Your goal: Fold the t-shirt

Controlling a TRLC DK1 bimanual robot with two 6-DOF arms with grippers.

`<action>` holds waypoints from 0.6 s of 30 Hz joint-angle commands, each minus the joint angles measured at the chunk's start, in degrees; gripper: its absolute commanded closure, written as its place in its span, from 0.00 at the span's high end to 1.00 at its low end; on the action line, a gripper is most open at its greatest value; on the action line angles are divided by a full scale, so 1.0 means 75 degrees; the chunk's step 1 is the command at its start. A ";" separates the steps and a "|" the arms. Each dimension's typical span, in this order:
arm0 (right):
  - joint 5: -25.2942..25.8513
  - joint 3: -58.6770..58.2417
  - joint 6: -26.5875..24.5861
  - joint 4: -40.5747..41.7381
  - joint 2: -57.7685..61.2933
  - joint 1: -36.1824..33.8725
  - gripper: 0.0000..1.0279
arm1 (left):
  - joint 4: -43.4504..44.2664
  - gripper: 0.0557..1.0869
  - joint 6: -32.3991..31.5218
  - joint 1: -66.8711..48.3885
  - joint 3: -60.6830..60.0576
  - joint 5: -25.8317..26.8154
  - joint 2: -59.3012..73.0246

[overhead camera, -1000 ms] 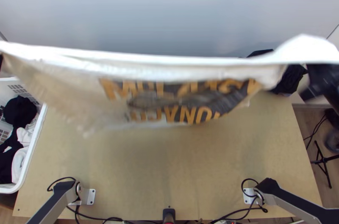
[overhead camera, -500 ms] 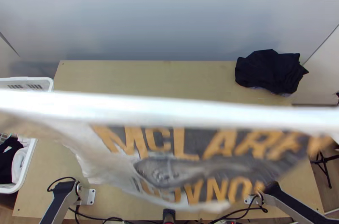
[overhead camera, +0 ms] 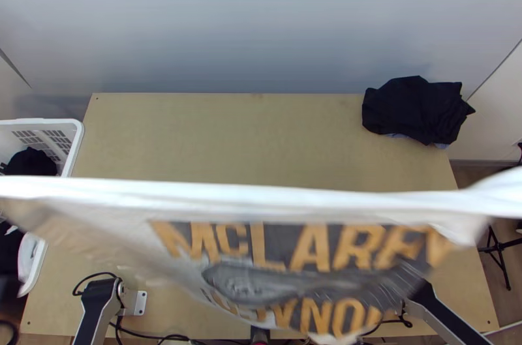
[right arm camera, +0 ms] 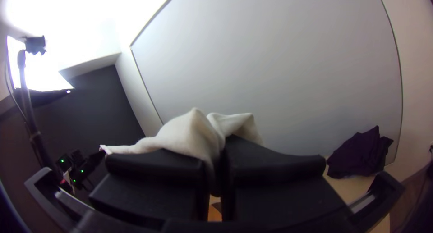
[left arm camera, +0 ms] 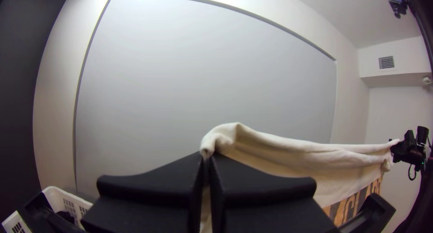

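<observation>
The white t-shirt (overhead camera: 130, 214) hangs stretched across the top view above the table's near half, its dark print with orange letters facing up the picture's lower middle and its lower part blurred. In the left wrist view my left gripper (left arm camera: 206, 158) is shut on one end of the shirt's top edge (left arm camera: 288, 147). My right gripper (right arm camera: 221, 147) is shut on the other end, where the white cloth (right arm camera: 189, 134) bunches up between and over the fingers. The edge between the two grippers runs nearly straight.
A dark bunched cloth (overhead camera: 417, 110) lies at the table's far right corner. At the left stands a white basket (overhead camera: 77, 143) holding black and white clothes. Bare wood of the table (overhead camera: 228, 136) stretches across its far half.
Over the past second the shirt has come from the far side toward the table's near edge, uncovering the far half. Since half a second ago its top edge sits slightly lower in the picture.
</observation>
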 commanded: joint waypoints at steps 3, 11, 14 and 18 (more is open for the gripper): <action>0.0312 -0.4917 -0.1076 0.1921 -0.1312 -0.0129 0.03 | 0.1882 0.04 0.0528 0.0368 -0.3767 0.0032 -0.0874; 0.0324 -0.7389 -0.1919 0.5284 -0.0140 -0.0809 0.03 | 0.4542 0.04 0.0727 0.0357 -0.5701 0.0032 0.0180; 0.0312 -0.7753 -0.1978 0.6632 0.0915 -0.1207 0.03 | 0.5632 0.04 0.0774 0.0333 -0.6240 -0.0039 0.0778; 0.0335 -0.7929 -0.2130 0.8050 0.2286 -0.1441 0.03 | 0.6980 0.04 0.0809 0.0169 -0.6767 -0.0261 0.2032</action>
